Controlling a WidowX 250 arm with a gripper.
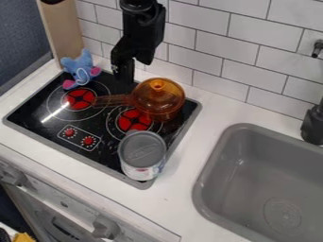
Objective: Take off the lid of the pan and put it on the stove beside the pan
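Camera view: 1 can [141, 150], label [142, 173] illegible, near lidded pan [165, 114]

Pan [166, 114], can [142, 153], plush [80, 69] on stove [39, 105].

1. The camera looks down at a slant from above the front side of the stove [108, 155], turned so that the stove's edges run diagonally across the view.
2. It faces over the stove toward the tiled wall [208, 49] behind, the lens pitched steeply enough to look onto the stove's top, with the front panel [79, 205] below also in sight.
3. It stands fairly near: the stove fits whole in the left and middle of the view, while the sink [206, 168], to the stove's right, is cut by the frame's edge.
4. The counter [180, 189] between stove and sink crosses the middle of the view.
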